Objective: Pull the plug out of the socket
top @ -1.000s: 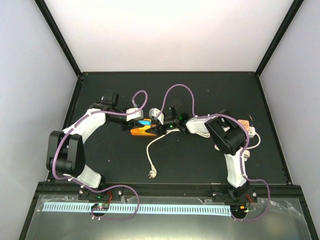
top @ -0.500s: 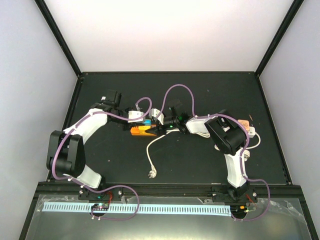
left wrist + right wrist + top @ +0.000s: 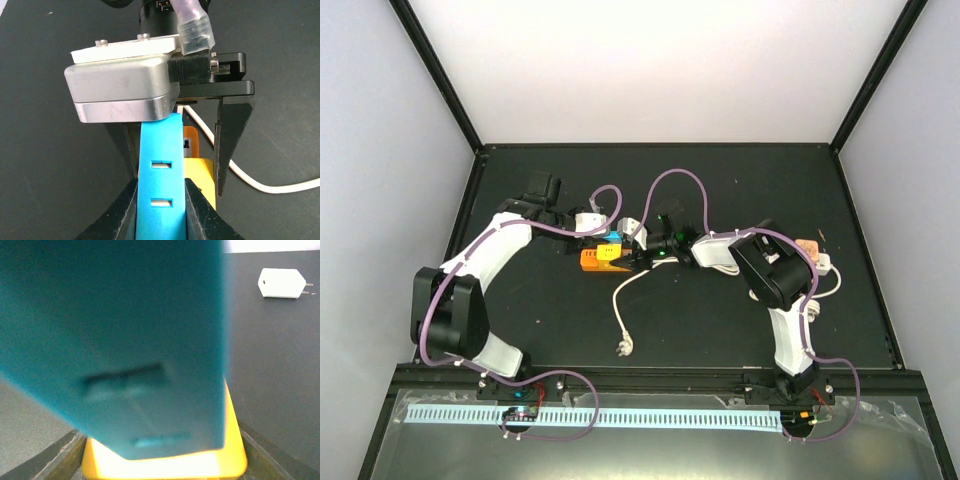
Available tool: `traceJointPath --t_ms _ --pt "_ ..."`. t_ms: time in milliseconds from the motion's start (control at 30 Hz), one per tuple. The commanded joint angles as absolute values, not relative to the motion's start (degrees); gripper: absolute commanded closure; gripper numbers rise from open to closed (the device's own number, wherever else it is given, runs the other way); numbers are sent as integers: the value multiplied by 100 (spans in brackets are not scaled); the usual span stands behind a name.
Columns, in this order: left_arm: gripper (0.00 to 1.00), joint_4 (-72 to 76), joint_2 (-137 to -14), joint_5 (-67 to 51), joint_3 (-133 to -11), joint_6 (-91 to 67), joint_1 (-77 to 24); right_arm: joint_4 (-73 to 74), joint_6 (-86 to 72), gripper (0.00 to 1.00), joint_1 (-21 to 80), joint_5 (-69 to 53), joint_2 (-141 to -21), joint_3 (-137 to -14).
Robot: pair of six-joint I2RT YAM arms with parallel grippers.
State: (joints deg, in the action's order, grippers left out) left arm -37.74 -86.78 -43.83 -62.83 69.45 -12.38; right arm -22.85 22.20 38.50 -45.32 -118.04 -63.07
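The blue plug, with two slots in its face, stands on the yellow-orange socket block. My left gripper is shut on the plug, a black finger pressed to each side. In the top view the left gripper and right gripper meet at the socket mid-table. In the right wrist view the blurred plug fills the frame above the socket, and my right gripper holds that block from both sides.
A white cable runs from the socket to a loose plug end near the front. A white adapter lies on the black table. Small items sit at the right, behind the right arm.
My left gripper has moved onto the blue plug and shut on it. The socket block has stayed in place. The right arm has kept still.
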Motion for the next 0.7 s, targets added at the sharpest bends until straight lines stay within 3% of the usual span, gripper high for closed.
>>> traceJointPath --t_ms 0,167,467,667 --pt "98 -3912 -8503 -4629 -6539 6967 -1266 -1459 2356 93 3885 -4109 -12205 -6045" --pt "98 -4073 -8412 -4434 -6558 6988 -1251 -1452 2371 86 3883 -4111 -12203 -6039" --pt "98 -4249 -8071 -4231 -6510 6671 -1161 -1523 2343 43 3880 -4119 -12119 -5986" --pt "99 -4390 -8004 -4265 -6498 6513 -1085 -1711 2227 21 3878 -4150 -11881 -5907"
